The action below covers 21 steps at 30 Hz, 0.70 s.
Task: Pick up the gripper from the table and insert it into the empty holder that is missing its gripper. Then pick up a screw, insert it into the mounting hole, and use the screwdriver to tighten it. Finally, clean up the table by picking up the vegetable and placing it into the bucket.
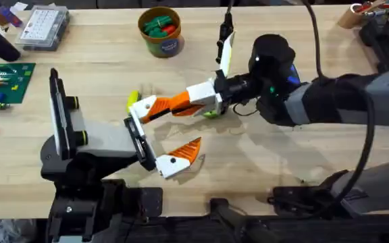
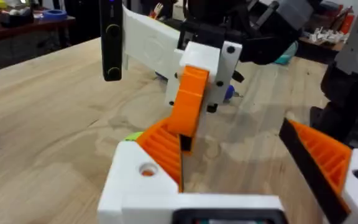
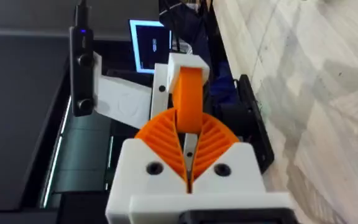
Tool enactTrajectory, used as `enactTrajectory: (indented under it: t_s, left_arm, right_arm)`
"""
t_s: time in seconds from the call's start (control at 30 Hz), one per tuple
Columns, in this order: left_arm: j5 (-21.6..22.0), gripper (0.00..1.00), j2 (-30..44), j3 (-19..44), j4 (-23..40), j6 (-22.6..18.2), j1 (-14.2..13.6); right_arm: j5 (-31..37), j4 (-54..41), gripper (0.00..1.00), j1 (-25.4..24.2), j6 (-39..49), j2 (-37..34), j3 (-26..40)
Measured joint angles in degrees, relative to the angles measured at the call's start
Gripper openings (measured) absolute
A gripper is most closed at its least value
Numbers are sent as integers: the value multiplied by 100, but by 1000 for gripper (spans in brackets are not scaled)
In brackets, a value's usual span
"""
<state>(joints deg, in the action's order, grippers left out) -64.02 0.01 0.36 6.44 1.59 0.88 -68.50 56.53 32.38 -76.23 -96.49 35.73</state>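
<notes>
Right end effector [image 1: 181, 103] is pinching the gripper [image 1: 146, 107] between its orange pads, and the right wrist view confirms it, the two ribbed pads [image 3: 160, 138] pressed onto the orange wedge. The gripper's white base sits right at the top end of the holder [image 1: 138, 138], touching it or just shy (hard to call). The left end effector [image 1: 164, 145], which the holder belongs to, has one finger [image 1: 179, 157] mounted, low on the mount, so its fingers count as spread. The bucket [image 1: 160, 30] stands well apart at the counter's [image 1: 275, 162] far side, green and red pieces inside.
</notes>
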Motion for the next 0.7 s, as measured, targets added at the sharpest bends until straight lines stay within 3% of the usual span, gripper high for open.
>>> enactTrajectory:
  t_s: [0.7]
  left_arm:
    - [27,986,0,0,0,80,3]
  right_arm:
    - [119,99,6,13,0,-129,0]
